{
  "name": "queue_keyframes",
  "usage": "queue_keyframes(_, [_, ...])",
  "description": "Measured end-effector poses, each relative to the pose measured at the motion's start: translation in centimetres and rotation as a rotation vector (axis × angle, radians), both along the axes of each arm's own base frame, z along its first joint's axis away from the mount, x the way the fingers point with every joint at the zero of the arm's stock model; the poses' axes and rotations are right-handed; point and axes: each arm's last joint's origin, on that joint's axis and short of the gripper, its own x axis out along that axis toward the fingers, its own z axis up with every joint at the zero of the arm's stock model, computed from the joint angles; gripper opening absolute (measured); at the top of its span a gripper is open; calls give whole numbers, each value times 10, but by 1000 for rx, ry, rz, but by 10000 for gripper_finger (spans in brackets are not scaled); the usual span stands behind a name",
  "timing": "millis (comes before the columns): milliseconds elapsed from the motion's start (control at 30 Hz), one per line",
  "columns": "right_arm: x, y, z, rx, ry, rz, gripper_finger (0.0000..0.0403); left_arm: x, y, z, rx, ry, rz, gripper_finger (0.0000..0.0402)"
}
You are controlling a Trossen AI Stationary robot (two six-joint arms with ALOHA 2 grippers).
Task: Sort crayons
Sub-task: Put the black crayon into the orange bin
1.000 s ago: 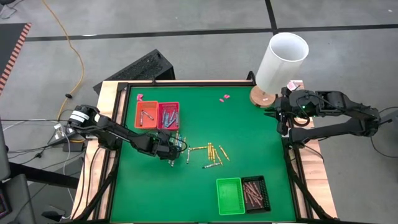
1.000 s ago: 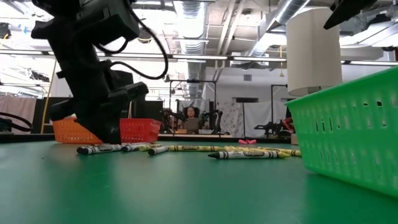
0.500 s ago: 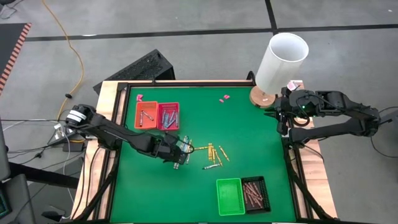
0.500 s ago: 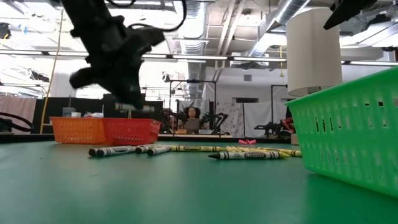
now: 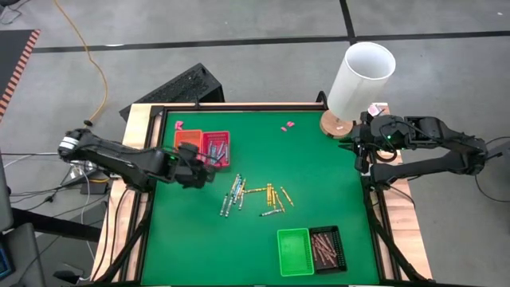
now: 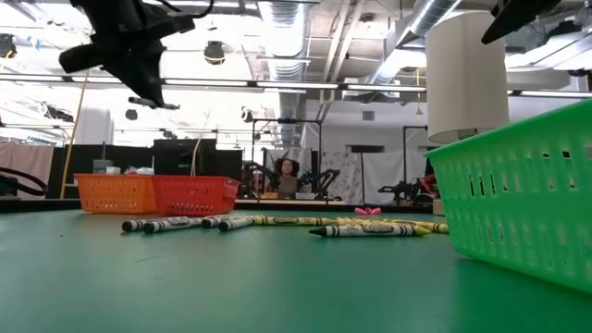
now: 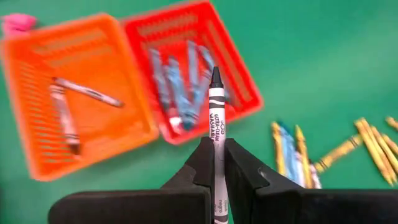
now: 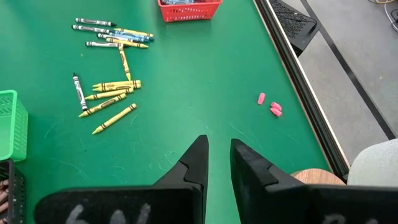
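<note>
The left gripper (image 7: 214, 163) is closed on one grey crayon (image 7: 216, 134) and holds it above the green table (image 5: 319, 167), just beside the red tray (image 5: 216, 148) on the side toward the loose pile. The crayon stands up between the two fingers with its dark tip pointing away from the wrist. In the low view this gripper (image 6: 139, 79) hangs high over the mat, so there is free room under it.

The red tray holds blue crayons, and the orange tray (image 5: 187, 147) touches it on the side away from the pile and holds a few grey ones. Both trays lie close to the black table rim (little room remains between them and that edge). The loose crayons (image 5: 255, 195), yellow, blue and grey, lie scattered on the mat near the red tray, toward the table centre. Well apart from the red tray, at the opposite edge, the green tray (image 5: 293, 251) stands empty, touching the black tray (image 5: 327, 247) with brown-red crayons.

The right gripper (image 8: 217, 163) waits far from the red tray, at the table side near the white cylinder (image 5: 361, 77), holding nothing, its fingers a little apart. Pink scraps (image 8: 269, 106) lie on the mat before it.
</note>
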Motion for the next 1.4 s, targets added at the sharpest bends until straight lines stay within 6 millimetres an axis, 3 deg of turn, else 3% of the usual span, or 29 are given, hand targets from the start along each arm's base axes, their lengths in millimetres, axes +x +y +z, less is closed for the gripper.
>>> queue_keyframes(233, [0,0,0,-1,0,-2,68,-21,24,8,53,61,123,3])
queue_keyframes(533, [0,0,0,-2,0,-1,68,-29,48,-22,11,180,199,2])
queue_keyframes(700, [0,0,0,-4,1,0,68,-27,58,-29,-6,183,195,2])
queue_keyframes(1167, [0,-1,0,-35,6,-22,68,-28,98,-26,45,174,250,2])
queue_keyframes(1400, [0,-1,0,-47,11,-11,68,-30,104,-30,73,177,272,2])
